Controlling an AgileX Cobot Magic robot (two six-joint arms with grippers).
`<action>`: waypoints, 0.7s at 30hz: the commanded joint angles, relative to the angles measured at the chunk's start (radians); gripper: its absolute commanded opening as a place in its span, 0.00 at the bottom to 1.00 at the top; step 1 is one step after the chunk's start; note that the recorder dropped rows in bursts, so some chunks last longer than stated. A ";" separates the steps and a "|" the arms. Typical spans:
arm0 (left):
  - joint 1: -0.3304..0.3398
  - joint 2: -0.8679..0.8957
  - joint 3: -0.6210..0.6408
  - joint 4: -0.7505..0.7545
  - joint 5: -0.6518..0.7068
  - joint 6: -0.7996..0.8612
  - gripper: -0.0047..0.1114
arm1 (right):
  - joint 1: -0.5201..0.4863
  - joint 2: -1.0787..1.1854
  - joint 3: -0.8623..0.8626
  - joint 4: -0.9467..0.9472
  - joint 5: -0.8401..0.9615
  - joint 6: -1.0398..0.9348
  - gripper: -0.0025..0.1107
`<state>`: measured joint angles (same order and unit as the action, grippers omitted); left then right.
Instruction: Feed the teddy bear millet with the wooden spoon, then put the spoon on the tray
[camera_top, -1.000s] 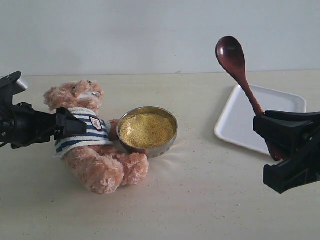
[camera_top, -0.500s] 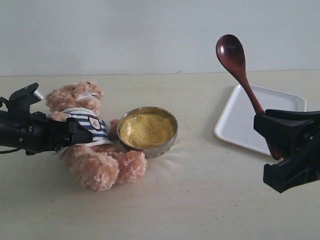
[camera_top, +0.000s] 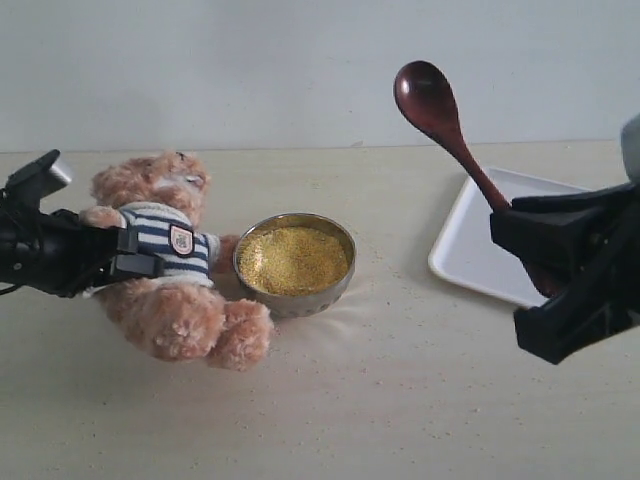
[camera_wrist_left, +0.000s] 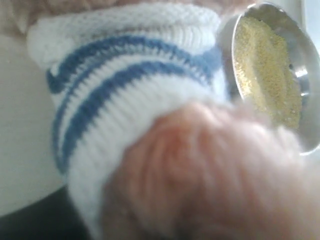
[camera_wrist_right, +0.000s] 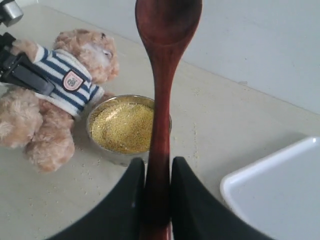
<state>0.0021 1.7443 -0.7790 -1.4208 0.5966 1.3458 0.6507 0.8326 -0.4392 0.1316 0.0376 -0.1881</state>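
Observation:
The teddy bear (camera_top: 165, 250) in its striped shirt is propped up left of the metal bowl (camera_top: 322, 290) of millet (camera_top: 294, 258). My left gripper (camera_top: 128, 255) is shut on its torso from the left. In the left wrist view the bear's shirt (camera_wrist_left: 120, 85) and fur fill the picture and hide the jaws; the millet (camera_wrist_left: 267, 75) shows beyond. My right gripper (camera_wrist_right: 157, 165) is shut on the handle of the wooden spoon (camera_top: 428, 98), held bowl-up in the air right of the bowl. The spoon's bowl is empty. The white tray (camera_top: 475, 250) lies at the right.
Stray millet grains are scattered on the beige table (camera_top: 380, 400) around the bowl. A pale wall runs behind the table's far edge. The right arm's black body (camera_top: 580, 290) hangs over the tray's near part.
The left gripper closed in on the bear and tipped it more upright, its legs lifting. The right gripper moved left with the spoon, toward the bowl.

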 joint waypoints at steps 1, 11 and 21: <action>0.028 -0.136 -0.002 0.180 0.064 -0.136 0.08 | -0.002 0.073 -0.136 -0.024 0.225 -0.059 0.02; 0.035 -0.411 0.000 0.563 0.210 -0.421 0.08 | -0.002 0.414 -0.399 -0.106 0.499 -0.110 0.02; 0.035 -0.478 0.046 0.813 0.212 -0.612 0.08 | -0.002 0.722 -0.678 -0.247 0.711 -0.123 0.02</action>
<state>0.0337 1.2772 -0.7544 -0.6200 0.8236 0.7615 0.6507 1.4816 -1.0443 -0.0767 0.6728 -0.2951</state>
